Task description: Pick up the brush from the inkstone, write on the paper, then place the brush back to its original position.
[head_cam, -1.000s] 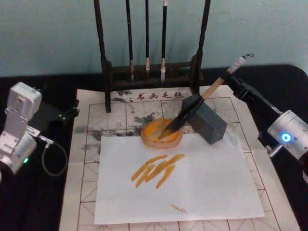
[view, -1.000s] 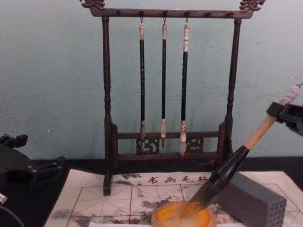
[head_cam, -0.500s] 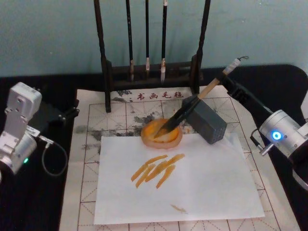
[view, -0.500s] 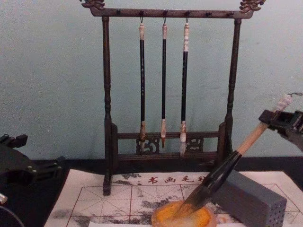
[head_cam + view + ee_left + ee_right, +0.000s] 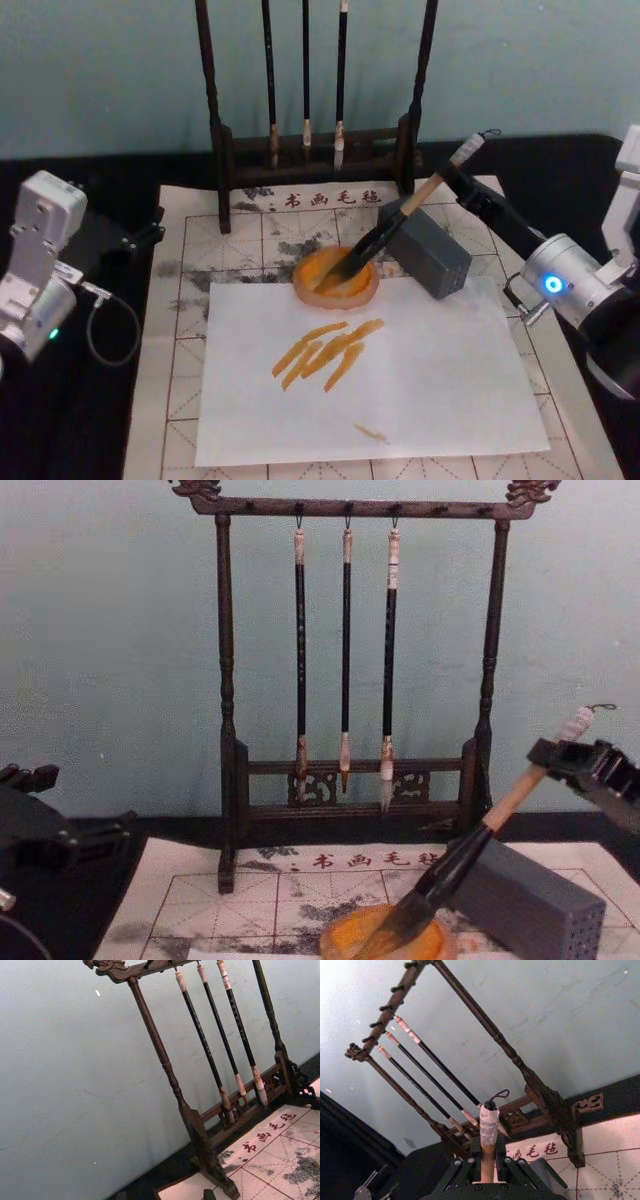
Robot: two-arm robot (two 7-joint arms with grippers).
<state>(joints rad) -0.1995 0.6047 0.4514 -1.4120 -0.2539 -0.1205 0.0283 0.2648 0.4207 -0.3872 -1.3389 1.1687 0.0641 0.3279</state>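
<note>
Left arm (image 5: 40, 262) parked at the left edge of the tabletop (image 5: 90, 430). The paper (image 5: 175, 380) lies under a white sheet (image 5: 430, 370) with orange strokes. Tip of the brush (image 5: 388, 232) sits in the inkstone (image 5: 312, 280), ferrule by the grey block (image 5: 435, 258); contact unclear. My right jaws clamp the handle near its cap. Risks: I press lower, the dish skids; I let go with the handle unsupported, the brush rolls out and smears the sheet.

grey block (image 5: 435, 258) beside inkstone (image 5: 318, 275), rack (image 5: 360, 160) behind; inkstone's left side free
</note>
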